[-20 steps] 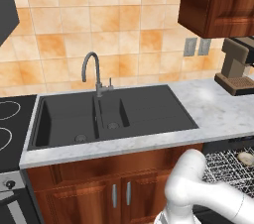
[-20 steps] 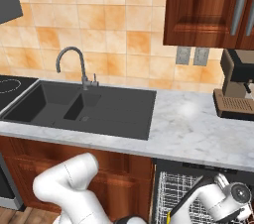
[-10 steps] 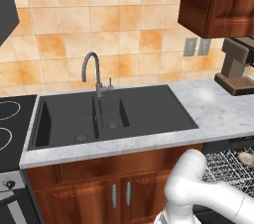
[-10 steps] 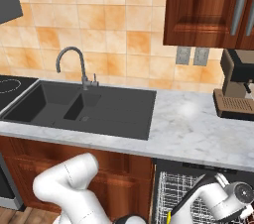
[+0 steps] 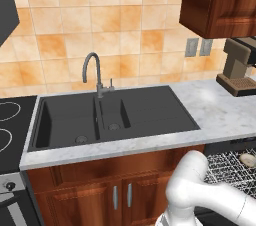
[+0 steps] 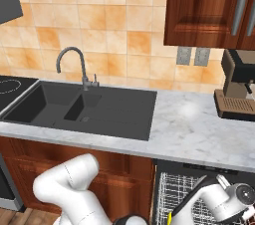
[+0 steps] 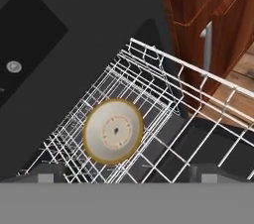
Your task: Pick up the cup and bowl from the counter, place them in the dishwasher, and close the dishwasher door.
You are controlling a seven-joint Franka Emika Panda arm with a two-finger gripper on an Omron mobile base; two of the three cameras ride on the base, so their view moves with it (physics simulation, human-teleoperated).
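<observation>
The beige bowl [image 7: 113, 131] with its brownish rim lies in the grey wire rack [image 7: 163, 104] of the open dishwasher [image 6: 199, 189]. It also peeks out at the rack's right end as the bowl [image 5: 247, 159]. My gripper [image 7: 127, 178] hangs just above the rack, open, its fingertips [image 7: 45, 177] wide apart and off the bowl. A yellow sliver [image 6: 170, 217] sits at the rack's left edge, too small to say whether it is the cup. The marbled counter [image 6: 199, 129] holds neither dish.
A dark double sink [image 5: 110, 115] with a grey faucet [image 5: 95, 72] is set in the counter. A coffee machine [image 6: 239, 87] stands at the counter's far right. Reddish cabinet doors [image 7: 208, 25] flank the dishwasher. A stove [image 5: 7, 120] lies to the left.
My hand has sunk very slightly beside the rack. The bowl and everything else stay where they were.
</observation>
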